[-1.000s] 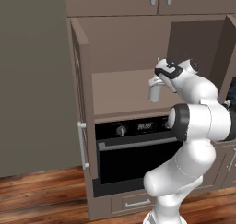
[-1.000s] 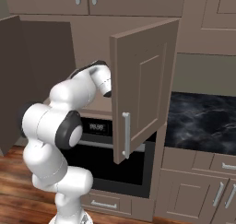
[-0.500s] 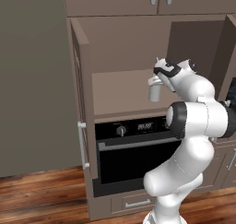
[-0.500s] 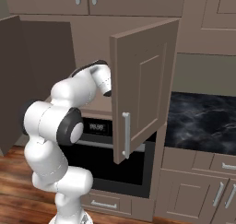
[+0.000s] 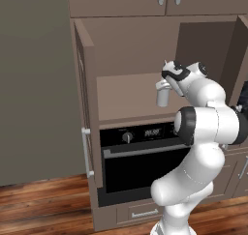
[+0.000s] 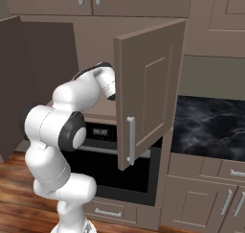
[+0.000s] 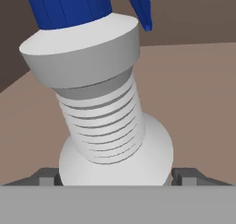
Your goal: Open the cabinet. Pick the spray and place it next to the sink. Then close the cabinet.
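Spray (image 7: 103, 121) position: we see it standing on the open cabinet (image 5: 126, 96) shelf, between the fingertips.
Axis: upright, crossing the jaw line.
Gripper (image 7: 115, 176): jaws wide, one either side of the bottle's body; contact not confirmed.

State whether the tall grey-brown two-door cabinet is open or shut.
Open: both doors of the cabinet are swung outward, exposing its tan interior.

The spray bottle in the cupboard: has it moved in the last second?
No. The spray bottle stands at the same spot on the shelf, above the oven.
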Tool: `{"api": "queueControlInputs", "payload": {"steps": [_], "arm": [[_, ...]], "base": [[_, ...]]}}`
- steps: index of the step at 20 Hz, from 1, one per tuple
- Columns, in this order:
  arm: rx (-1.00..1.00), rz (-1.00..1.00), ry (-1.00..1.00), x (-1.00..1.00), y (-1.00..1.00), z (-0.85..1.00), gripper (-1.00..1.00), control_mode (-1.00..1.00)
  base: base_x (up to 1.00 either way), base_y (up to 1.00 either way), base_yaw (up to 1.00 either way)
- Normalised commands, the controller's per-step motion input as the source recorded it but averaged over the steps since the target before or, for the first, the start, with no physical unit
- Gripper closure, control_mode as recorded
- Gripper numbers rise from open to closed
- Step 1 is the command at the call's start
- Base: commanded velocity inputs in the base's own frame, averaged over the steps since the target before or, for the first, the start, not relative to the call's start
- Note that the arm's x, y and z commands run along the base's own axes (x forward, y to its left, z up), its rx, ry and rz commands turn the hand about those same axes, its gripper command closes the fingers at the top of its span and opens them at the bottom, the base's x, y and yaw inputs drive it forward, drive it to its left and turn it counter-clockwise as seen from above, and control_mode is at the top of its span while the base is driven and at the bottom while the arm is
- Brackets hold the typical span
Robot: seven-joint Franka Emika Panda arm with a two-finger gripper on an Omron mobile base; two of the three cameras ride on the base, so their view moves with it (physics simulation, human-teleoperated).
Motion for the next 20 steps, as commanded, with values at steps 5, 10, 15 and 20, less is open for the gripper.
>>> {"api": "queueControlInputs", "payload": {"steps": [5, 10, 15, 20], "arm": [[0.0, 0.0, 0.0, 0.0, 0.0, 0.0, 1.0, -1.0], [0.0, 0.01, -0.02, -0.06, 0.07, 0.0, 1.0, -1.0], [0.0, 0.02, -0.04, -0.3, 0.31, 0.35, 1.0, -1.0], [0.0, 0.0, -0.04, -0.51, 0.29, 0.57, 1.0, -1.0]], "base": [[0.0, 0.0, 0.0], [0.0, 0.0, 0.0], [0.0, 0.0, 0.0], [0.0, 0.0, 0.0]]}}
